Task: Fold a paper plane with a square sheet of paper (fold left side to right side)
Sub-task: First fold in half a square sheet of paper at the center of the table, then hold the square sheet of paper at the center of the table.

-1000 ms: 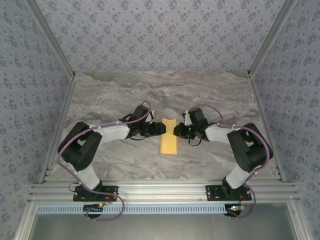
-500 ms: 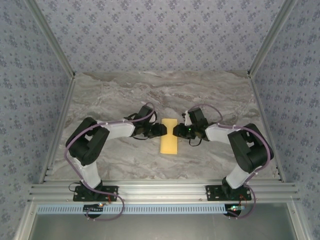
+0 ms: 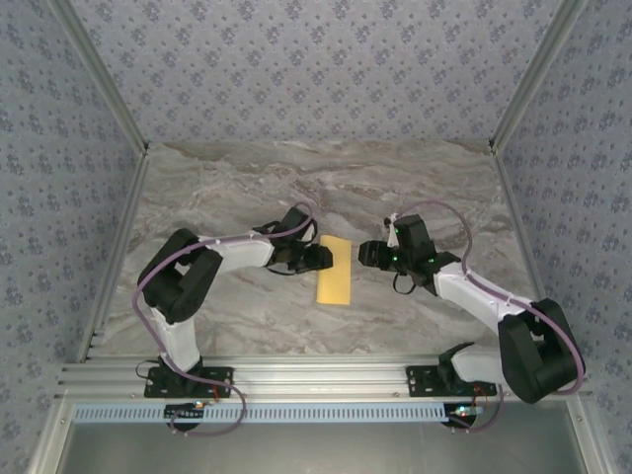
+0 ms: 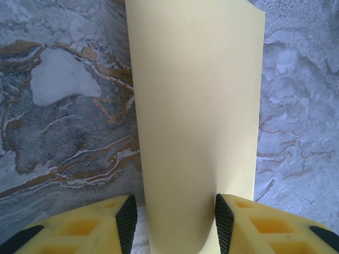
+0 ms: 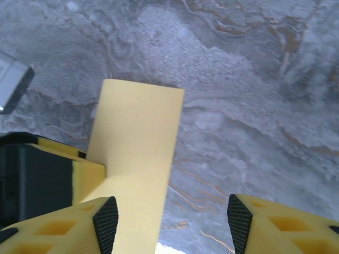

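Top external: your square sheet of paper lies flat on the marble table as a narrow yellow rectangle, long axis running near to far, between the two arms and near the table's middle.

Your left gripper sits at the far half of the paper's left edge, touching it or just over it. Your right gripper faces it from the other side. It is near the paper's right edge but apart from it, with bare table between.

Left wrist: the paper runs away from the camera, between the two fingers. The jaws stand spread narrower than the strip. The pad on the right of that view is over the paper, and the other pad shows a thin gap. Read your left pincer as open and straddling the strip's left edge, not pinching it. The strip's near end curls slightly by the right-hand pad.

Right wrist: your right pincer is wide open, with paper and marble showing between the pads. The paper lies toward the left of that view and passes behind the left pad. One yellow finger of the left gripper touches the paper's left edge there.
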Robot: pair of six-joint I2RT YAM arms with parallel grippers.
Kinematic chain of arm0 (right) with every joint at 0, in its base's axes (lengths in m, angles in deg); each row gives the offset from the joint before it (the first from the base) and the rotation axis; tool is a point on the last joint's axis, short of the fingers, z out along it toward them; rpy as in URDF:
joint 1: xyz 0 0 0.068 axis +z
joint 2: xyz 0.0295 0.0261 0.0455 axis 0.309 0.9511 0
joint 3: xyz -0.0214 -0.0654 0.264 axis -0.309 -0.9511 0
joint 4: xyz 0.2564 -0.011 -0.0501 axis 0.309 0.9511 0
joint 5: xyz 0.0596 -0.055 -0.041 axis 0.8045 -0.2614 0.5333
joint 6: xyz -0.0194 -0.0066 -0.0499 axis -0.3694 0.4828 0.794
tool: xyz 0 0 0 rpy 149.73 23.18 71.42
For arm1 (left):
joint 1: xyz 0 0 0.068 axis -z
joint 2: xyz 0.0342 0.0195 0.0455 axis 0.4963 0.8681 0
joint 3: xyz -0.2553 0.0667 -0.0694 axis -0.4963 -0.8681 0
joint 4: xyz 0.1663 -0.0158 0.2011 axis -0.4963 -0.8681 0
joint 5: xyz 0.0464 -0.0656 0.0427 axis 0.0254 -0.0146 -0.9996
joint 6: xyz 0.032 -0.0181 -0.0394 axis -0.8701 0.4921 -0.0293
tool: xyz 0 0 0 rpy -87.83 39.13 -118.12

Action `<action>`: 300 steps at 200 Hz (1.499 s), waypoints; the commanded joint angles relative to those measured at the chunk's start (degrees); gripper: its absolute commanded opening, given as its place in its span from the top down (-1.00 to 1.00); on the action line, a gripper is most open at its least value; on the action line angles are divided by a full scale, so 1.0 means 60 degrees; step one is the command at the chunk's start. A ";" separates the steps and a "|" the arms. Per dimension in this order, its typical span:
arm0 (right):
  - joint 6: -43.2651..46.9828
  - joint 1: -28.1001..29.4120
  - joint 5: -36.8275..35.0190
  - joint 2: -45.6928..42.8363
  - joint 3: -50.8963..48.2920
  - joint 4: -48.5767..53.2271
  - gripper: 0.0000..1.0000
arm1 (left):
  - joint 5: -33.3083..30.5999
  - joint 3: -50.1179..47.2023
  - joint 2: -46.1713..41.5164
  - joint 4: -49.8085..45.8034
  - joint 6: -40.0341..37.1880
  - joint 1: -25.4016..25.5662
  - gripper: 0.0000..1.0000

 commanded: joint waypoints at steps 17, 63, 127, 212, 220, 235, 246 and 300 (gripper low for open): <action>0.0216 -0.0072 -0.0396 -0.0341 -0.0236 0.0580 -0.21 | -0.0219 0.0222 0.0378 -0.0542 -0.0133 0.0072 0.07; 0.0127 -0.0072 -0.0035 -0.0356 -0.0273 0.0387 -0.24 | -0.0220 0.0268 0.0465 -0.0575 -0.0116 0.0078 0.07; 0.0065 -0.0050 0.0088 -0.0312 -0.0349 0.0330 -0.24 | -0.0271 0.0318 0.0564 -0.0667 -0.0120 0.0093 0.06; -0.0625 -0.0003 0.1165 0.0207 -0.0478 -0.0803 -0.17 | -0.0470 0.0423 0.0572 -0.0938 -0.0243 0.0169 0.06; -0.0823 0.0021 0.1378 0.0350 -0.0522 -0.1100 -0.12 | -0.0491 0.0438 0.0585 -0.0953 -0.0246 0.0180 0.07; -0.1107 0.0021 0.1833 0.0692 -0.0552 -0.1769 0.03 | -0.0507 0.0449 0.0597 -0.0965 -0.0267 0.0188 0.06; -0.1515 0.0036 0.2168 0.1049 -0.0535 -0.2193 0.20 | -0.0513 0.0451 0.0609 -0.0981 -0.0280 0.0188 0.06; -0.1666 0.0506 0.2453 0.2569 0.0259 -0.2545 0.73 | -0.0529 0.0451 0.0615 -0.1007 -0.0283 0.0204 0.06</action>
